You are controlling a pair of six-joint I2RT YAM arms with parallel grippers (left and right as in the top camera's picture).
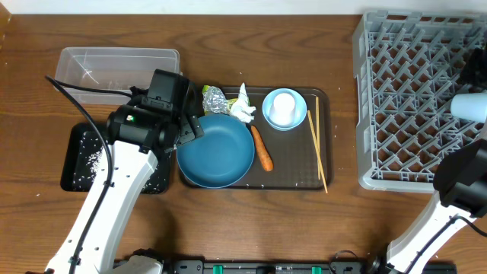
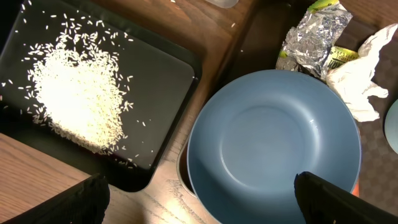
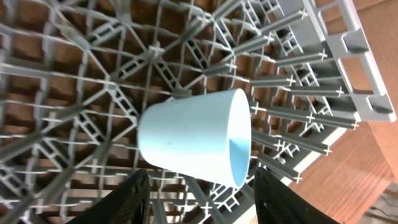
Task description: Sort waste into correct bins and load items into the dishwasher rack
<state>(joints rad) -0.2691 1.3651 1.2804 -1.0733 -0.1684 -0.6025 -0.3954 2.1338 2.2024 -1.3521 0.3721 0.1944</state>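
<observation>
**A:** what are we seeing here besides the job stuff?

**B:** we're just looking at a dark brown serving tray [image 1: 293, 156] lying flat mid-table, long side running left to right. The wooden table [image 1: 228, 46] is showing grain all around it.

**Setting:** robot laboratory bench, dressed as a dish-clearing station (only the table-top is in view).

**Evidence, machinery:**
- Two white jointed arms, the left arm [image 1: 106, 198] and the right arm [image 1: 426, 228], work over a wood-grain table [image 1: 228, 228].
- A black cable [image 1: 84, 87] trails behind the left gripper [image 2: 199, 199].
- A dark mounting rail [image 1: 266, 268] runs along the table's near edge.

**Evidence, kitchen props:**
- A grey dishwasher rack [image 3: 93, 62] lies directly beneath the right gripper [image 3: 202, 186].
- A black tray [image 2: 168, 81] heaped with rice [image 2: 74, 93] sits just beside the left gripper.
- A brown serving tray [image 1: 293, 164] carrying a blue plate [image 2: 273, 143] lies below that same gripper.
</observation>
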